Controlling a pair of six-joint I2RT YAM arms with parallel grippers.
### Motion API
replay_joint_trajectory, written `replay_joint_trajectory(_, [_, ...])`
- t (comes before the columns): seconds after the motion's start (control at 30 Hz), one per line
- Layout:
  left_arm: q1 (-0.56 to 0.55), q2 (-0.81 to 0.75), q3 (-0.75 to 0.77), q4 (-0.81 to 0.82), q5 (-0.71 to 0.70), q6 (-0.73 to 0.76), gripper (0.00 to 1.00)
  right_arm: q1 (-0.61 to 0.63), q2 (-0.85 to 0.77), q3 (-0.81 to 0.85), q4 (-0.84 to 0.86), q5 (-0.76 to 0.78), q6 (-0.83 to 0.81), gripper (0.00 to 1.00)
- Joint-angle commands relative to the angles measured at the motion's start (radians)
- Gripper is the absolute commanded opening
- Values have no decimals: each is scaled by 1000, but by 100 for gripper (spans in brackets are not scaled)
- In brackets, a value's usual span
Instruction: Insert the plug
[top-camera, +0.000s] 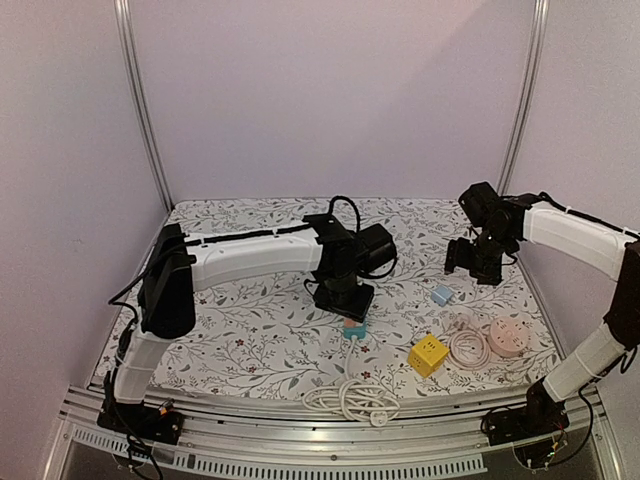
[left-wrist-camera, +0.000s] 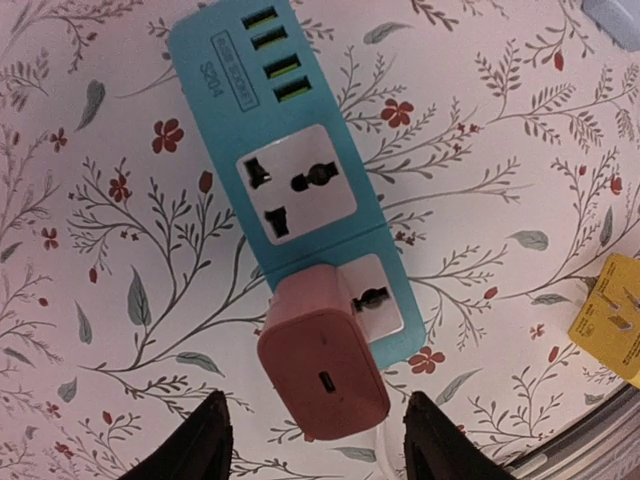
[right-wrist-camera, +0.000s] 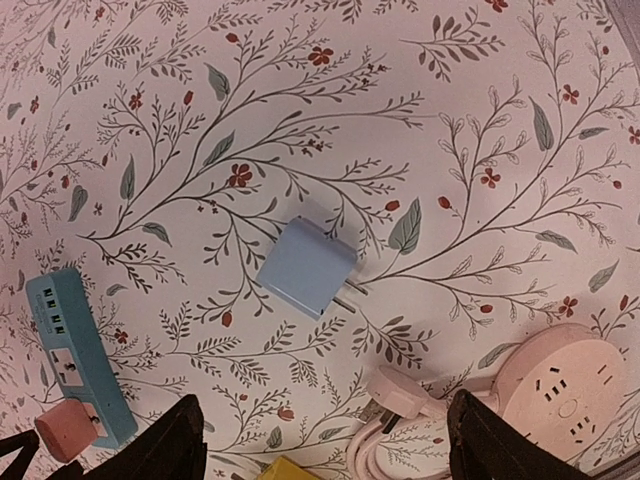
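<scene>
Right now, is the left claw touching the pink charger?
Apart. In the left wrist view, tablecloth shows between the pink charger and each finger of the open left claw.

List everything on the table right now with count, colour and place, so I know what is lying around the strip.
socket strip: one, teal, mid-table under the left arm.
wall charger: one, pink, sitting on the socket strip's end away from its USB ports.
plug block: one, pale blue, loose on the cloth right of centre, prongs showing.
cube adapter: one, yellow, near right.
round socket hub: one, pink, far right, its pink cord coiled beside it.
cable: one, white, coiled at the near edge.
tablecloth: one, white with floral print.
left pincer: open, over the wall charger, fingers clear of it.
right pincer: open, above the plug block.
</scene>
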Motion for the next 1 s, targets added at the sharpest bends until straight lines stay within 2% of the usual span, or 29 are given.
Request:
replay_joint_trajectory(0.0, [-12, 33, 29, 17, -16, -8, 54, -3, -34, -23, 24, -18, -19, 82])
replay_joint_trajectory(0.3, [-10, 44, 30, 33, -42, 15, 30, -3, -50, -40, 25, -18, -32, 81])
replay_joint_trajectory(0.4, [-9, 48, 32, 39, -31, 48, 19, -4, -51, -48, 26, -18, -41, 80])
replay_joint_trajectory(0.53, [-1, 25, -3, 34, -4, 104, 11, -3, -63, -63, 38, -25, -54, 80])
replay_joint_trajectory(0.77, [5, -109, -169, 82, 49, 253, 8, -4, -105, -104, 78, -63, -89, 80])
replay_joint_trajectory(0.97, [1, -141, -195, 68, 88, 373, 9, -4, -119, -143, 113, -100, -124, 79])
